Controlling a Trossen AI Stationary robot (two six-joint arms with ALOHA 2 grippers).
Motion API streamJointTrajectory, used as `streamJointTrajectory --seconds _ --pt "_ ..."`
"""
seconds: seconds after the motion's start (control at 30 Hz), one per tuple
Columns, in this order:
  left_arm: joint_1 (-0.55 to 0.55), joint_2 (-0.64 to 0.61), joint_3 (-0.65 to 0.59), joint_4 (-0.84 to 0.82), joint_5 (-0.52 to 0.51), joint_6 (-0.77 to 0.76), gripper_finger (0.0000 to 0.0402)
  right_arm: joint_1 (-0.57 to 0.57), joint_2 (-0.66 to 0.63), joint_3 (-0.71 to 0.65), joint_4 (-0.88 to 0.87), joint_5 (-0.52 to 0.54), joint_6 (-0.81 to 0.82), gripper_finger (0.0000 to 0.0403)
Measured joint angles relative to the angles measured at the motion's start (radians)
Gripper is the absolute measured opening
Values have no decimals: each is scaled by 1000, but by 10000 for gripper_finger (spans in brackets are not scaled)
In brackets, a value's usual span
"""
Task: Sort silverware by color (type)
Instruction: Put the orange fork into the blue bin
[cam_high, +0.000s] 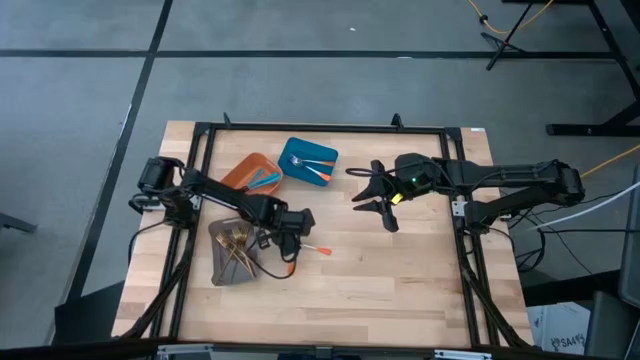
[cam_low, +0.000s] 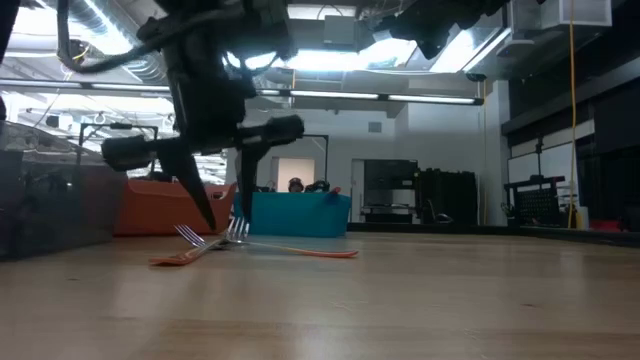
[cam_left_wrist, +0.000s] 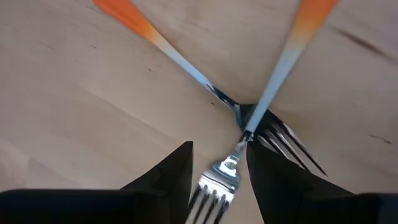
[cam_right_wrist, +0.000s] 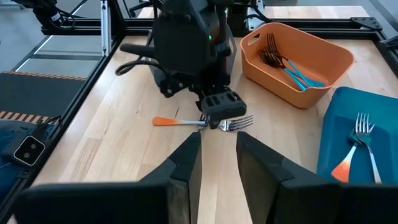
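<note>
Now the left gripper (cam_left_wrist: 217, 177), fingers apart, straddles two crossed orange-handled forks (cam_left_wrist: 249, 124) at the high view's lower centre; next, closing on one. The right gripper (cam_high: 378, 197) waits open, centre-right.

Lower right of the high view: we see bare table (cam_high: 400, 280).
Upper left: the orange tray (cam_high: 250, 172), blue tray (cam_high: 309, 163) and grey tray (cam_high: 232, 255) crowd together.
Centre left: the left gripper (cam_high: 292, 240) stands over two crossed forks (cam_high: 305, 250) (tines overlapping).
Centre right: the right gripper (cam_high: 372, 192) blocks that lane.
</note>
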Motion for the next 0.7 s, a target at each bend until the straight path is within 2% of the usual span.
streamJointTrajectory --seconds 0.7 --pt "15 37 0 8 22 86 144 0 0 0 -18 0 3 92"
